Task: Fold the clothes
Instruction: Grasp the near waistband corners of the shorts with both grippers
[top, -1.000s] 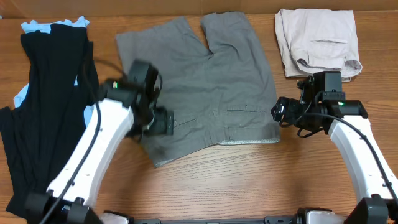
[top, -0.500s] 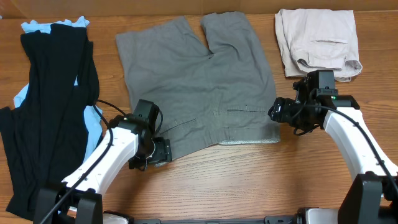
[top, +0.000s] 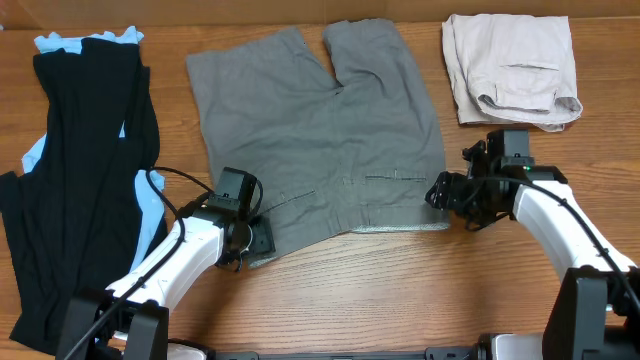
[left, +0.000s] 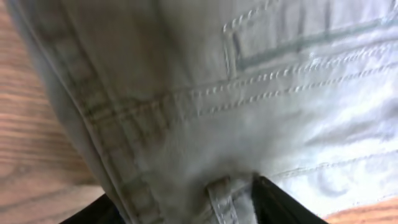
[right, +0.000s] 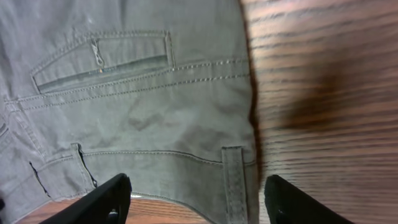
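The grey shorts (top: 320, 140) lie flat across the middle of the tabletop (top: 400, 300). The widest bare wood is the strip along the near edge, below the waistband (top: 400, 228). On the left, the long black garment (top: 85, 180) and the light-blue garment (top: 150, 195) under it fill that side. Only a narrow lane of wood separates them from the grey shorts, and the left arm (top: 170, 265) and its cable (top: 185, 178) cross it. The left claw (top: 256, 240) sits at the waistband's left corner, fingers apart over the cloth. The beige shorts (top: 510, 65) block the far right corner, leaving a slim gap. The right arm (top: 560, 220) crosses the open wood below them, and the right claw (top: 437, 192) spreads wide at the waistband's right corner.
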